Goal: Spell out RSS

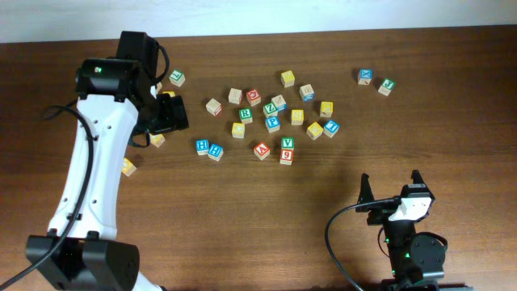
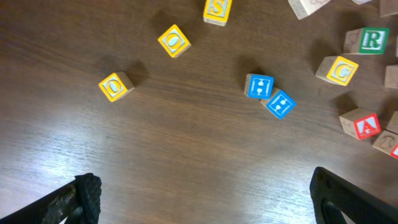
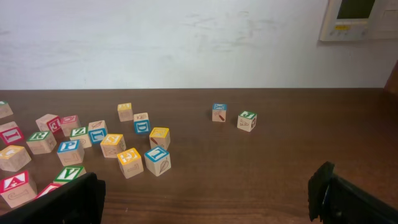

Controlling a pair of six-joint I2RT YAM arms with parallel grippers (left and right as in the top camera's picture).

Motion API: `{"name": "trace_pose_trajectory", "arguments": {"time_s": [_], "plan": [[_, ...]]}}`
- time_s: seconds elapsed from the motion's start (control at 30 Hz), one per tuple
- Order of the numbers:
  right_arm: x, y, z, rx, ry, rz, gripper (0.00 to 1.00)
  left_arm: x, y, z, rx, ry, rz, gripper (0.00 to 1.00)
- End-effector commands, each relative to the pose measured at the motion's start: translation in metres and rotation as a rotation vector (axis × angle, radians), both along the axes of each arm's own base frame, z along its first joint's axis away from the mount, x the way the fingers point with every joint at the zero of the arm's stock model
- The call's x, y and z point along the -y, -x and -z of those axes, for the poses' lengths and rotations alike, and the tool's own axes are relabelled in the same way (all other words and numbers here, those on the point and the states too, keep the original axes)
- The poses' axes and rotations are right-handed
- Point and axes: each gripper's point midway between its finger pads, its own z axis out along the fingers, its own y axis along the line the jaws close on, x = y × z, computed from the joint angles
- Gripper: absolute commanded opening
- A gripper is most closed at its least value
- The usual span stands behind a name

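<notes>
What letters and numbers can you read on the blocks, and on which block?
"R": green-faced cube
"S": yellow-faced cube
"A": red-faced cube
"H": two blue-faced cubes
"P": third blue-faced cube
"9": red-printed cube
Some other cubes and the wall panel: too small or blurred.

- R cube (image 1: 245, 115) (image 2: 372, 40) (image 3: 41, 142): a small wooden cube with its green-and-white R face turned up. It sits flat, a little left of centre and toward the far side.
- S cube (image 2: 217, 9): its yellow face with a pale S is turned up and it sits flat. The top edge of my left wrist view cuts it off. It lies left of the R cube, well apart from it.
- second S cube: I cannot pick it out, as the letters on some other yellow faces are too small to read.
</notes>
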Motion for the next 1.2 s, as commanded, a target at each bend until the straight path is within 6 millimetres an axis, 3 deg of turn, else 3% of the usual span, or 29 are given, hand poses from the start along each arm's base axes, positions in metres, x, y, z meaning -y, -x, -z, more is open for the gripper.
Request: {"name": "trace_pose_trajectory", "arguments": {"time_s": [0.0,0.13,0.87,1.17], "plan": [[0.001,0.000,0.003,-0.005,-0.010,0.009,0.98,0.003,0.003,0.004,-0.014,0.021,-0.010,0.99],[0.001,0.000,0.003,-0.005,-0.010,0.009,0.98,0.003,0.002,0.016,-0.038,0.019,-0.010,0.99],[0.001,0.000,0.003,-0.005,-0.010,0.009,0.98,0.003,-0.001,0.016,-0.027,0.021,-0.010,0.99],[0.001,0.000,0.003,-0.005,-0.010,0.009,0.98,0.018,-0.002,0.017,-0.020,0.019,0.037,0.99]]}}
